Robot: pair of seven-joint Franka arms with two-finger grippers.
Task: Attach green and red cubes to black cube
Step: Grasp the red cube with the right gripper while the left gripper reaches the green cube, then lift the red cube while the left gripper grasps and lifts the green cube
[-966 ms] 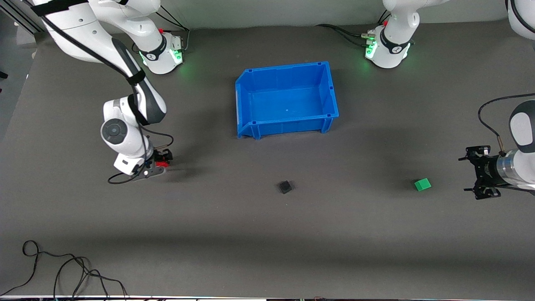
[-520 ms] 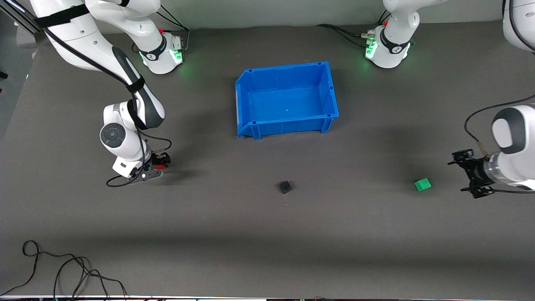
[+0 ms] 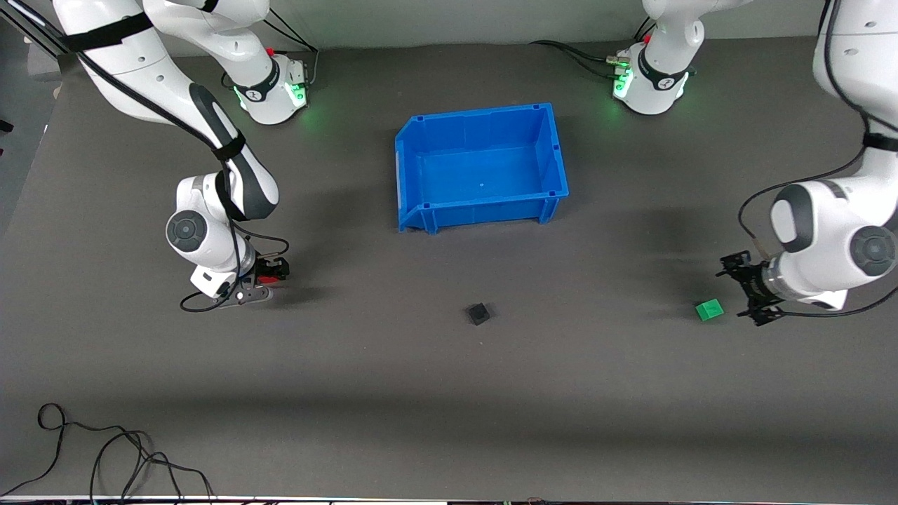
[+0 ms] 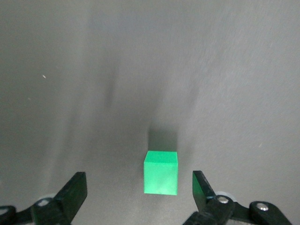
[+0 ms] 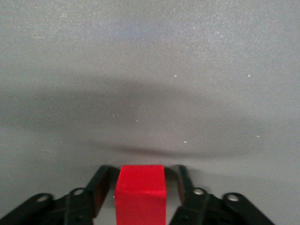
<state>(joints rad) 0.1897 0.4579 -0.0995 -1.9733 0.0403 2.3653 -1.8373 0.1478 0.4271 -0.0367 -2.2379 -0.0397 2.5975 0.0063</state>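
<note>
Front view: the blue bin (image 3: 481, 165) sat on the grey surface (image 3: 449, 393). The black cube (image 3: 478, 313) lay nearer the camera than the bin. The green cube (image 3: 709, 309) lay toward the left arm's end, just beside the left gripper (image 3: 749, 297). The right gripper (image 3: 266, 275) was low at the right arm's end.

Left wrist view: fingers (image 4: 74, 193) were spread, apart from the green cube (image 4: 161, 172).

Right wrist view: fingers (image 5: 99, 187) flanked the red cube (image 5: 140, 194) closely; contact could not be confirmed.

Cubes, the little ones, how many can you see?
3. The small red cube sits between the right gripper's fingers, the matte black cube mid-table, the bright green cube toward the left arm's end.
</note>
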